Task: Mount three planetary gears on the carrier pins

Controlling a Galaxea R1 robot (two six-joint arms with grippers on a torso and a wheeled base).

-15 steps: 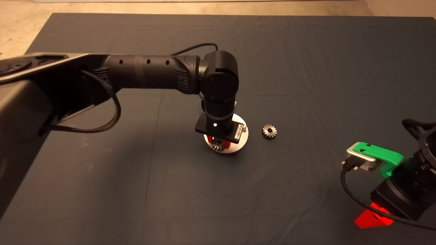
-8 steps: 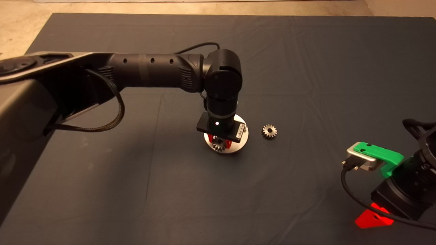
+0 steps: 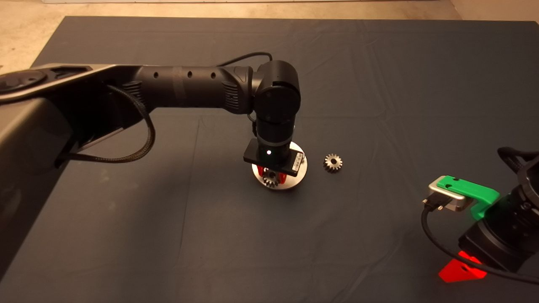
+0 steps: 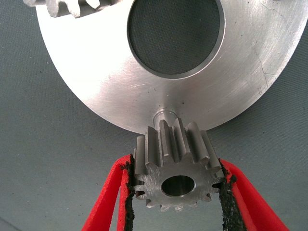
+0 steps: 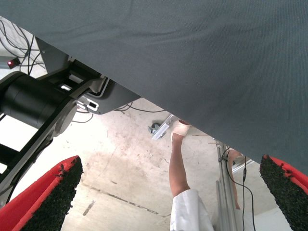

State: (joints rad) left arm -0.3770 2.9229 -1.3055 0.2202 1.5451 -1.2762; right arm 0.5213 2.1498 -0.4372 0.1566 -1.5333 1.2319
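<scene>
My left gripper (image 4: 175,192) is shut on a planetary gear (image 4: 175,171), its black pads pressed on two sides of the teeth. The gear hangs over the rim of the round silver disc (image 4: 91,72), right above one short carrier pin (image 4: 163,115); its centre hole is about over the pin. A second gear (image 4: 67,6) sits on the disc at the far rim. In the head view the left gripper (image 3: 270,176) is over the disc (image 3: 297,174), and a third gear (image 3: 332,163) lies loose on the mat to its right.
The right gripper (image 3: 461,269) waits at the lower right edge of the mat, with its fingers (image 5: 50,195) wide apart. Its wrist view shows the mat's edge, the floor beyond and a person's leg (image 5: 179,168). The left arm's cable (image 3: 139,139) loops over the left side.
The left wrist has shifted slightly to the right over the disc, still holding the gear. The loose gear and the right arm have not moved.
</scene>
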